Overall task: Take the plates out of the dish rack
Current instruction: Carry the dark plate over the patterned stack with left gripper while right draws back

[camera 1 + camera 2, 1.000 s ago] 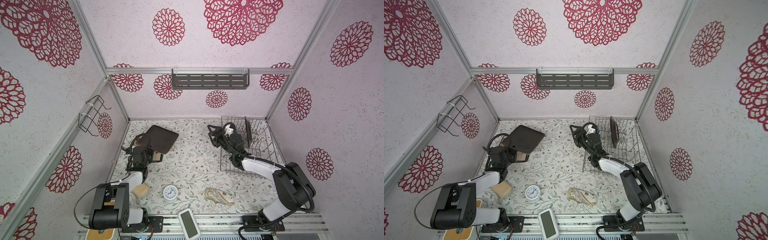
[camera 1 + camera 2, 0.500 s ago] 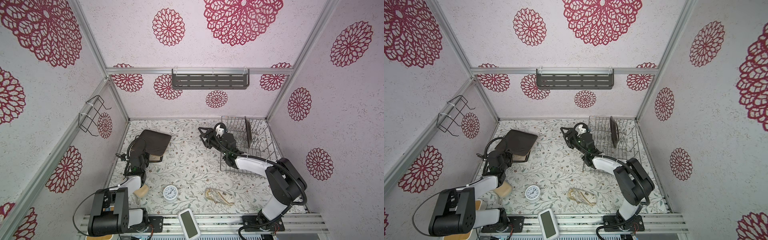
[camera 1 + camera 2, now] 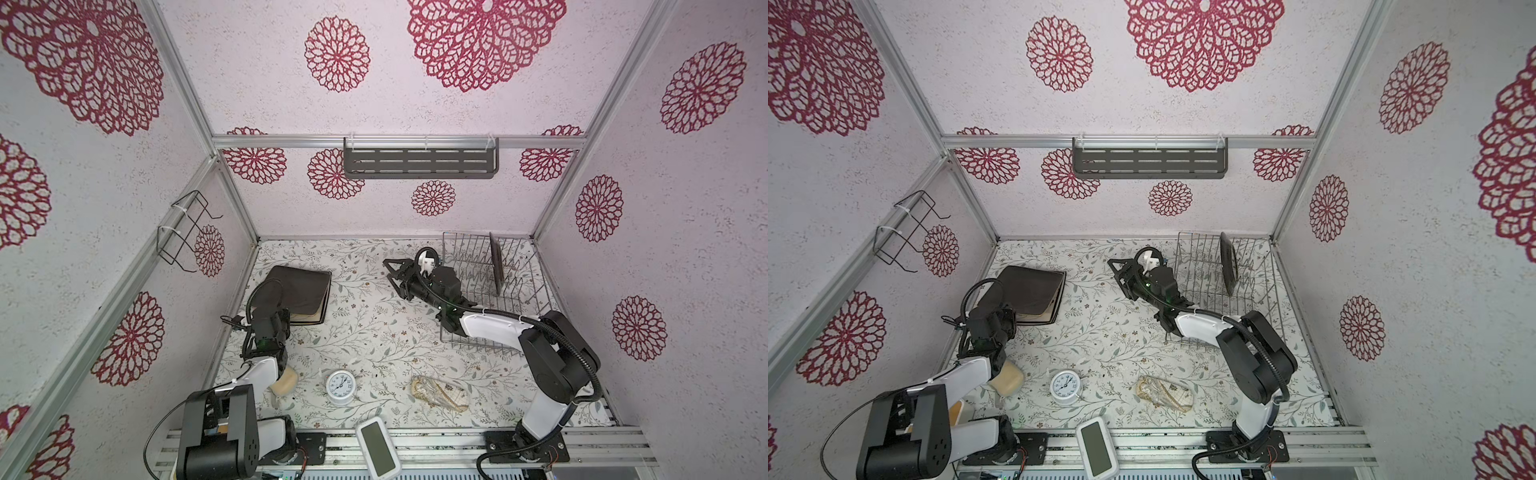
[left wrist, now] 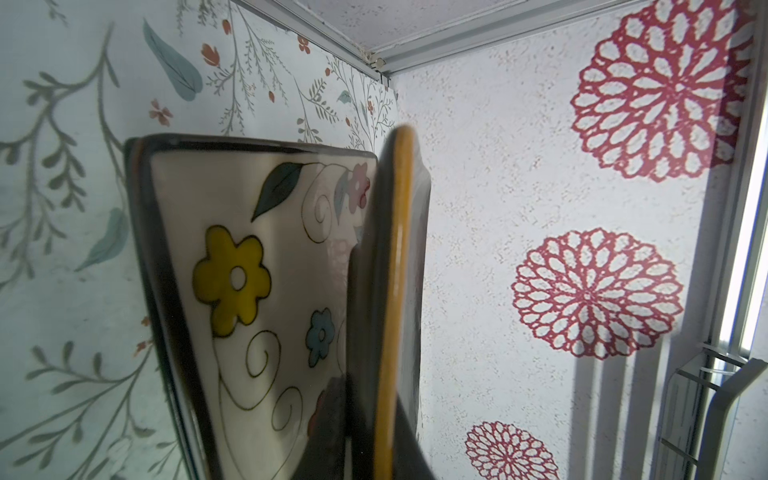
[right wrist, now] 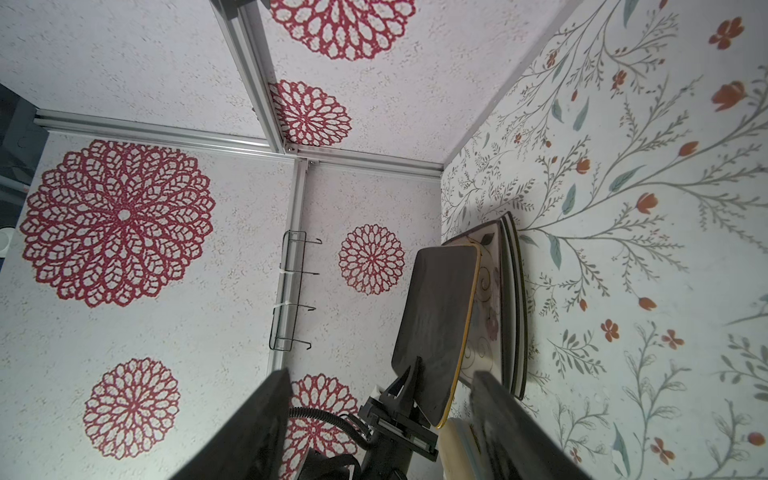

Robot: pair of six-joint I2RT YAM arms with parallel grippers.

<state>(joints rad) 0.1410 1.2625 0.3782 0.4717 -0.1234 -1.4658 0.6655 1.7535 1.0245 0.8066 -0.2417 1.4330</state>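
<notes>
The left gripper (image 5: 415, 378) is clamped narrow on one edge of a dark brown square plate (image 3: 305, 286), holding it over the stack of plates (image 5: 517, 311) at the far left of the table (image 3: 374, 332). The right wrist view shows this plate tilted, its gripped edge raised off the cream flower-painted plate (image 4: 249, 291) that tops the stack. Whether the far edge already touches that plate I cannot tell.

The right gripper (image 3: 394, 277) hangs above the table just beside the dish rack (image 3: 457, 257), its jaws wide with nothing between them. In both top views one dark plate (image 3: 1229, 266) stands upright between the tines near the back of the rack, and no other plate shows there.

The step in hand looks like setting the brown plate onto the stack, with the unloading nearly done. The next move calls for lowering the raised edge until the plate lies flat, then opening and drawing the fingers out sideways so the stack is not shoved. After that, the right gripper would need to turn toward the rack and take the upright plate by its top rim.
</notes>
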